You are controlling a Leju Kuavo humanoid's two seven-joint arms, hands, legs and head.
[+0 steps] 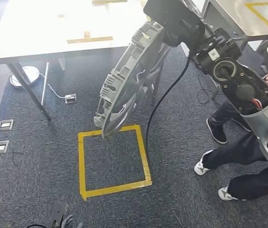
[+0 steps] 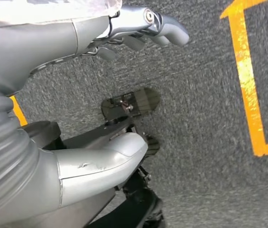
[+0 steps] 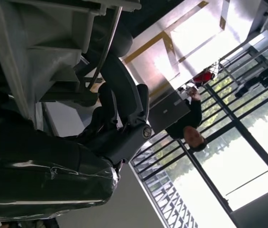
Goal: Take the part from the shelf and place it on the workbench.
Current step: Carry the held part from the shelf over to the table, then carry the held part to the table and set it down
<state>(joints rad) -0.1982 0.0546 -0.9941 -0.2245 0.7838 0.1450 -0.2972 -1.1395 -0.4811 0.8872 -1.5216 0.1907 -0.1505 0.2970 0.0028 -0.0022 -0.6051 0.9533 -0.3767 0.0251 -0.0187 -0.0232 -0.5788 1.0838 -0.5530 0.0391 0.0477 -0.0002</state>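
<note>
The part (image 1: 132, 78), a grey round frame, hangs tilted in the right robot hand (image 1: 168, 21) above the carpet; the left robot hand (image 2: 143, 28) holds nothing, fingers apart.

Strong daylight overexposes the far workbench (image 1: 53, 28) top to white glare in the head view. The carpet (image 1: 35, 190) stays evenly lit and sharp. Bright windows (image 3: 240, 161) backlight the right wrist view, leaving near surfaces dark.

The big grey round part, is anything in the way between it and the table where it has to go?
Nothing visible blocks it. The right hand holds the part up in the air just in front of the workbench, whose near edge lies open. Only thin tape strips lie on the top.
</note>
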